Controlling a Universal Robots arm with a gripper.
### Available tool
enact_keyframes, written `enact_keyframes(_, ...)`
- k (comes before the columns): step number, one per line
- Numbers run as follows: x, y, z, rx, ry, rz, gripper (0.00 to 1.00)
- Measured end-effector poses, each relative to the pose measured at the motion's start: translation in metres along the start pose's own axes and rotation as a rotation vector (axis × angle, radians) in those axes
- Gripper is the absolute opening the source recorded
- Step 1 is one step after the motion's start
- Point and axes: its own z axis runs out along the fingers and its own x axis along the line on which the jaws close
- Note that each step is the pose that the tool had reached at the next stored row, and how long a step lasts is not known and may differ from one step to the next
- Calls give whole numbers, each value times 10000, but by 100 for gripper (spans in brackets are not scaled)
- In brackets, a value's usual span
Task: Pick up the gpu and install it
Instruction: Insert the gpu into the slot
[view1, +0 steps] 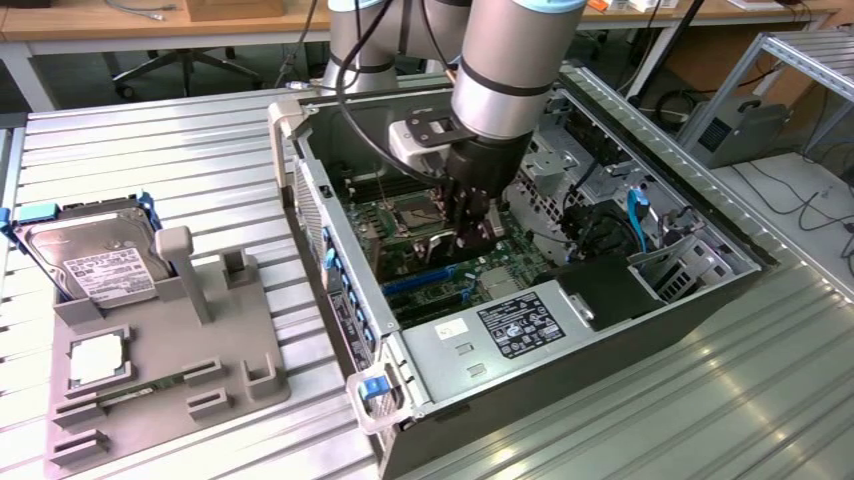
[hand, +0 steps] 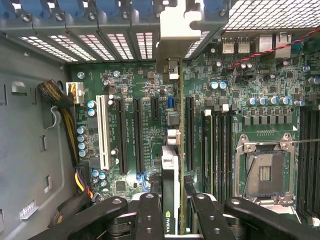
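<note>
Bench space at the exterior view's left held a grey fixture (view1: 174, 370) carrying the silver hard drive (view1: 96, 262) in its blue frame. It lay well apart from the work and blocked nothing.

Right of it stood the open computer case (view1: 534, 405), and the arm reached down into its middle. The gripper (hand: 174, 212) was closed narrowly on the gpu (hand: 170, 182), one finger on each flat face, so the card hung on edge above the motherboard (hand: 240, 107). That hold seemed chosen to keep the contact edge pointing down at the long black slots (hand: 122, 135), with the pale bracket (hand: 175, 30) facing the vented rear openings (hand: 117, 47) of the case. The card looked near the board, but whether it was seated could not be told.

Beside the black slots ran a white slot (hand: 103, 132), with a braided cable bundle (hand: 59, 102) close to it. The empty processor socket (hand: 264, 172) sat near the gripper.

Farther to the exterior view's right, a blue cable (view1: 635, 215) hung inside the case, apparently clear of the card.
</note>
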Motion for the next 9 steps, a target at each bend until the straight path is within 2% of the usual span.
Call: enact_keyframes(9,1,30,-1,17,-1,0,27)
